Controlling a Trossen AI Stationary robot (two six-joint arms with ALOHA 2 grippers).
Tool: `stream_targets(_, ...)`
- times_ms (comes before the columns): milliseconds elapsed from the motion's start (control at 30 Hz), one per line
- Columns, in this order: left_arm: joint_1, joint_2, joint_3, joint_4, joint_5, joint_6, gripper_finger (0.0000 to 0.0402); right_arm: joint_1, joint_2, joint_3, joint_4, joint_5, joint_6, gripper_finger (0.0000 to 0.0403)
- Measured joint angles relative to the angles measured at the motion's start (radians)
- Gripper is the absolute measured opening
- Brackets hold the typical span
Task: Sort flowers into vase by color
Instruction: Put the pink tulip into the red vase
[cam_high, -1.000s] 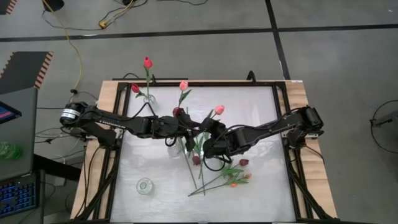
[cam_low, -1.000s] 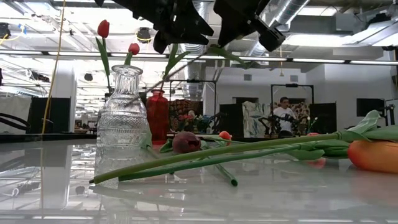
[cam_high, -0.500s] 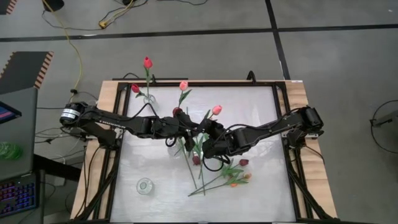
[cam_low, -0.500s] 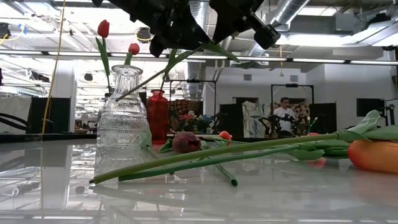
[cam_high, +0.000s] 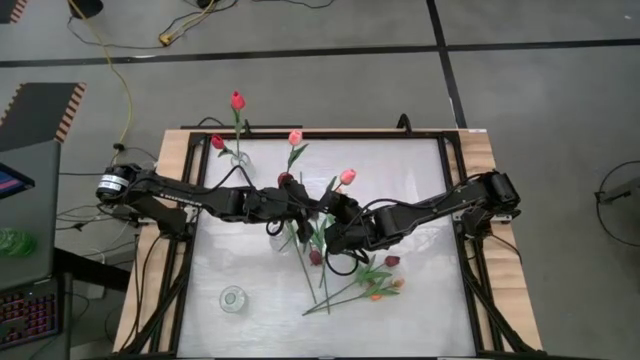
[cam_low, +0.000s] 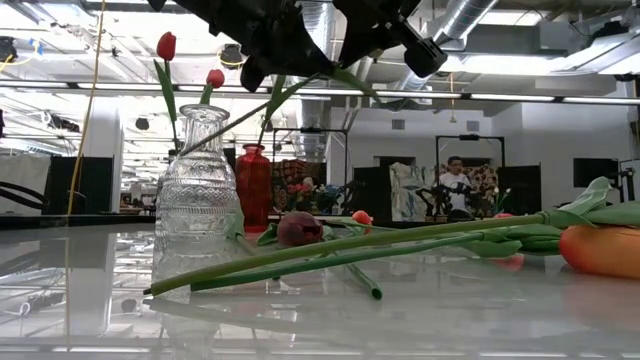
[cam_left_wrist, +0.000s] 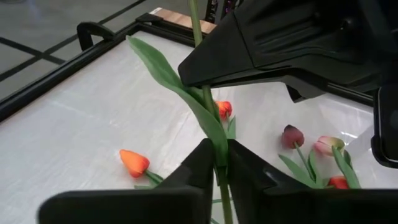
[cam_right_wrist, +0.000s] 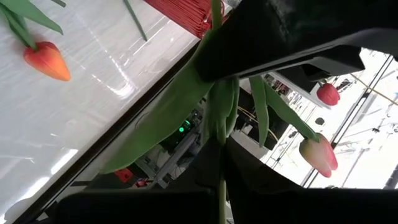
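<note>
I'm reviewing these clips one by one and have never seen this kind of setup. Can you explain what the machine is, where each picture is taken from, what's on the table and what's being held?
Two dark robot arms work at a white table. One picture looks straight down, one looks level across the tabletop, and two come from cameras on the arms' wrists.

Both arms meet over the table's middle. The left end effector is shut on the green stem of a pink tulip, and the right end effector is shut on that same stem, so the flower is held in the air by both.

A clear glass vase holds two red tulips. A red vase stands to the right of it, and an empty glass vase sits near the front. Loose tulips, orange, maroon and pink, lie on the table.
</note>
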Motion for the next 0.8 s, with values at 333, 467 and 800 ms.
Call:
stream_targets(333,0.0,0.0,0.0,0.0,0.0,-0.001,0.0007,0.0,0.0,0.0,0.001,0.0,0.0,0.004)
stream_targets(467,0.0,0.0,0.0,0.0,0.001,0.0,0.0002,0.0,0.0,0.0,0.001,0.0,0.0,0.004)
stream_targets(800,0.0,0.0,0.0,0.004,0.009,0.0,0.0002,-0.001,0.0,0.0,0.005,-0.008,0.004,0.0071)
